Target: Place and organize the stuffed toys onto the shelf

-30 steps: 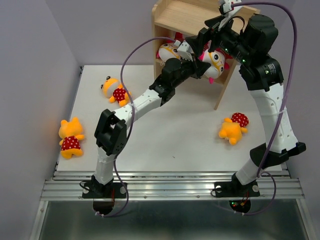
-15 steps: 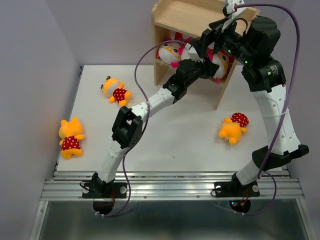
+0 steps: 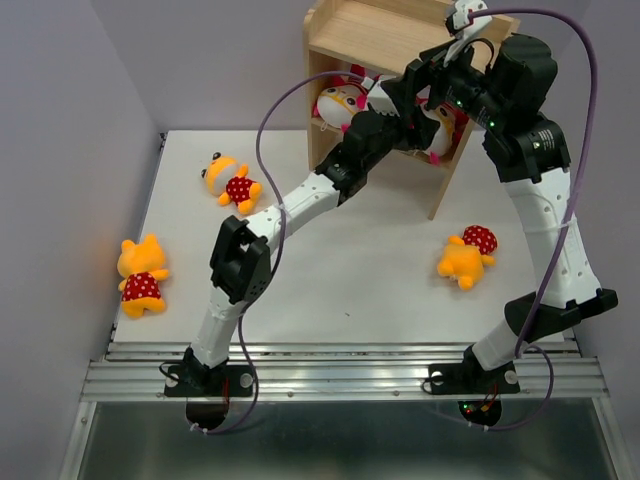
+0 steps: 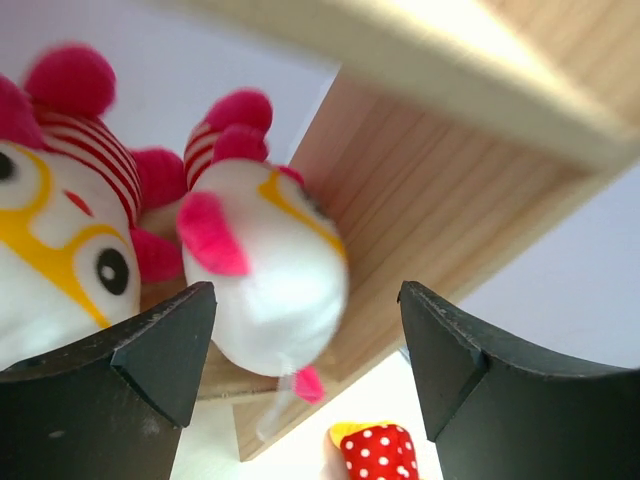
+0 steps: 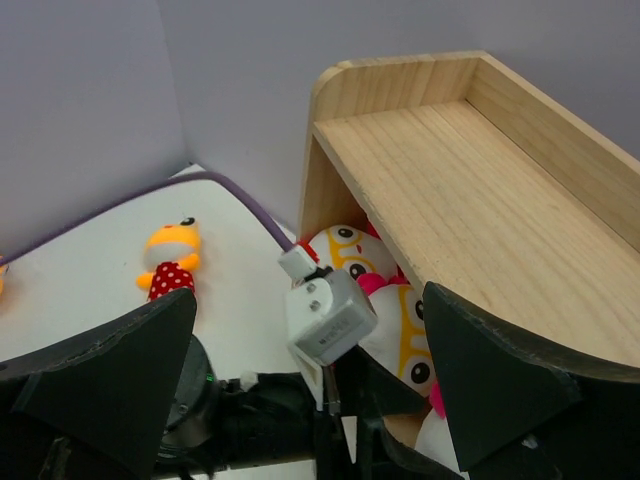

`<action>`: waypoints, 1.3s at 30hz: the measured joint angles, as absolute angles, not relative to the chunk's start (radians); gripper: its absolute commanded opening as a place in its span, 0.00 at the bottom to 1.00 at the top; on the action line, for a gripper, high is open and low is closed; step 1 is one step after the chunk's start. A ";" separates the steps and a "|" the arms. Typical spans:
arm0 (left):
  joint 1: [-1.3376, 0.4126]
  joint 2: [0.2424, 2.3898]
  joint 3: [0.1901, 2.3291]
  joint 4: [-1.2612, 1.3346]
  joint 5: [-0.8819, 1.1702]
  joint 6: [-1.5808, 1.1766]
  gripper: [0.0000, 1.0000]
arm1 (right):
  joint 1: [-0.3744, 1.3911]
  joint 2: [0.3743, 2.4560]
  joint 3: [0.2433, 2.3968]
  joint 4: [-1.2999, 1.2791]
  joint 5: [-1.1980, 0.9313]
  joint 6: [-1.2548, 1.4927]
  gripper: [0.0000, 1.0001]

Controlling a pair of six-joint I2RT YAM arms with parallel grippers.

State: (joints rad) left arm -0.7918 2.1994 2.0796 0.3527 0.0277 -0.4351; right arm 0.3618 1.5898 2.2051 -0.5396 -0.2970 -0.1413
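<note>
The wooden shelf point(image 3: 375, 35) stands at the back of the table. My left gripper point(image 3: 408, 125) reaches into its lower tier and stands open. A white-faced stuffed toy point(image 4: 270, 265) with pink ears lies loose on the lower board between the left fingers point(image 4: 160, 345), touching neither. A second white-faced toy point(image 4: 50, 230) with a striped body sits to its left. My right gripper point(image 3: 428, 82) hovers open and empty above the shelf front. Three orange toys lie on the table: one at back left point(image 3: 230, 180), one at the left edge point(image 3: 140, 275), one at the right point(image 3: 467, 255).
The shelf's top board point(image 5: 450, 170) is bare. My left arm's wrist camera point(image 5: 328, 315) and purple cable point(image 3: 275, 110) cross in front of the lower tier, right under my right gripper. The grey wall stands close behind the shelf.
My left arm pushed the white-faced toy into the lower tier, then its gripper opened and let the toy go. The right arm has barely moved.
</note>
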 measured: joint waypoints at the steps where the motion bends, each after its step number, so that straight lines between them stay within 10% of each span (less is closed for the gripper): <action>1: -0.792 2.173 2.061 0.350 0.021 -0.431 0.85 | 0.361 1.590 2.204 -0.540 -0.303 -0.141 1.00; 29: -0.501 0.930 0.858 0.160 -0.230 -0.402 0.88 | 0.340 1.562 2.080 -0.780 -0.862 -0.456 1.00; 39: -0.486 0.637 0.597 0.008 -0.274 -0.560 0.89 | 0.340 1.564 1.770 -1.034 -0.673 -0.802 1.00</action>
